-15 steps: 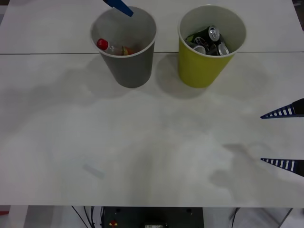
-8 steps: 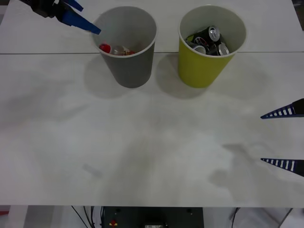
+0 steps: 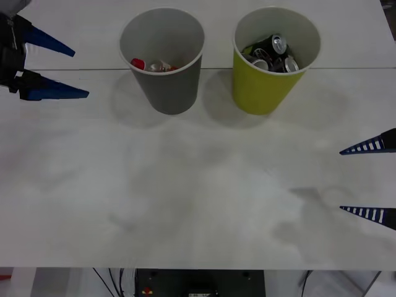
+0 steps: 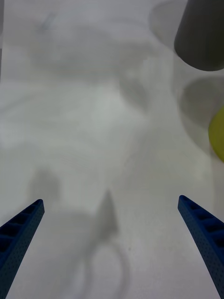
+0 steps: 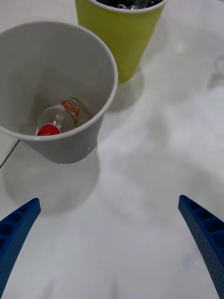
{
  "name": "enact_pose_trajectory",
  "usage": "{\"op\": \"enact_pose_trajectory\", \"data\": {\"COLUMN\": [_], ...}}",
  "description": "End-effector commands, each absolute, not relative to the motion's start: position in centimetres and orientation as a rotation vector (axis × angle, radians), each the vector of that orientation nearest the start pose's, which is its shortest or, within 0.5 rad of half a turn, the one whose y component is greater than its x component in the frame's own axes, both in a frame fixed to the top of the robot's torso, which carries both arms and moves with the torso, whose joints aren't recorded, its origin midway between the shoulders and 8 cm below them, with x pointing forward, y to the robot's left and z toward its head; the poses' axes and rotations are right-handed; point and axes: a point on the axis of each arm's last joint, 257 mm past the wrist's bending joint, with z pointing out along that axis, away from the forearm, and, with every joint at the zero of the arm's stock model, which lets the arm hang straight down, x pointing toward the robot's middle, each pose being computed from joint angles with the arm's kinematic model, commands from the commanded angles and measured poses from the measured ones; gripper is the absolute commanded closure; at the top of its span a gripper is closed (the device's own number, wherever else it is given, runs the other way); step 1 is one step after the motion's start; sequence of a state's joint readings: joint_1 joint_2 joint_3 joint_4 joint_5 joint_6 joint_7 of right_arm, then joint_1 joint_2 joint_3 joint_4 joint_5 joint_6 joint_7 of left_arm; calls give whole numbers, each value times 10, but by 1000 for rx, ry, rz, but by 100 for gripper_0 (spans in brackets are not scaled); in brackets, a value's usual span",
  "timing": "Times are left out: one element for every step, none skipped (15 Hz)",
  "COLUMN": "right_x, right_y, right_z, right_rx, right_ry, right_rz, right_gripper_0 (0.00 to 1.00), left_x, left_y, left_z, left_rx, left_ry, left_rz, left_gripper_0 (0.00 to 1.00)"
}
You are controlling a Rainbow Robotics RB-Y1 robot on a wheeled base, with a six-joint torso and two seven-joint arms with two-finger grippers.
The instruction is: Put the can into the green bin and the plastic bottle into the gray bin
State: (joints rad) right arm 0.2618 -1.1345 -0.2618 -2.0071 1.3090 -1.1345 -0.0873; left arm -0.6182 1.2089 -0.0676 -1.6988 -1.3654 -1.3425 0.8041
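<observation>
The plastic bottle [image 5: 58,119] lies inside the gray bin [image 3: 164,80], cans fill the green bin [image 3: 266,83]; left end effector [image 3: 54,69] and right end effector [image 3: 366,180] hang wide, empty, apart.

Lab-like: bare white table [image 3: 198,204], cables [image 3: 111,278] beneath.

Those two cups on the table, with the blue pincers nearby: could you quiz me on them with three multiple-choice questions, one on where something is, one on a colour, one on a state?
1. Where is the plastic bottle?
A. inside the gray bin
B. on the table
C. held by a gripper

2. Which colour is the bin holding cans?
A. red
B. yellow-green
C. blue

3. How is the left gripper?
A. shut on the bottle
B. shut, empty
C. open, empty

1 A: its red cap shows inside the gray wall.
2 B: the cans lie in the green bin.
3 C: its fingers stand apart, holding nothing.
</observation>
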Motion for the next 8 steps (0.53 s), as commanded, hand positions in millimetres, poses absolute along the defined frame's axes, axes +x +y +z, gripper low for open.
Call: {"op": "enact_pose_trajectory", "data": {"right_x": [341, 341, 341, 341, 341, 341, 341, 341], "right_y": [-286, -286, -286, -286, -286, -286, -286, -286], "right_z": [-167, -167, -167, -167, -167, -167, -167, -167], "right_rx": [-1634, -1634, -1634, -1634, -1634, -1634, -1634, -1634], "right_ry": [1596, 1596, 1596, 1596, 1596, 1596, 1596, 1596], "right_rz": [209, 209, 209, 209, 209, 209, 209, 209], "right_gripper_0": [0, 0, 0, 0, 0, 0, 0, 0], "left_x": [445, 441, 438, 435, 433, 430, 425, 420], "left_y": [248, 250, 252, 255, 257, 259, 262, 263], "left_z": [-34, -40, -46, -52, -58, -64, -73, -79], "left_rx": [1420, 1453, 1475, 1490, 1503, 1524, 1558, 1580], "left_ry": [1815, 1793, 1773, 1744, 1723, 1698, 1675, 1660], "left_rz": [-291, -271, -259, -251, -243, -226, -198, -186], "left_gripper_0": [0, 0, 0, 0, 0, 0, 0, 0]}}
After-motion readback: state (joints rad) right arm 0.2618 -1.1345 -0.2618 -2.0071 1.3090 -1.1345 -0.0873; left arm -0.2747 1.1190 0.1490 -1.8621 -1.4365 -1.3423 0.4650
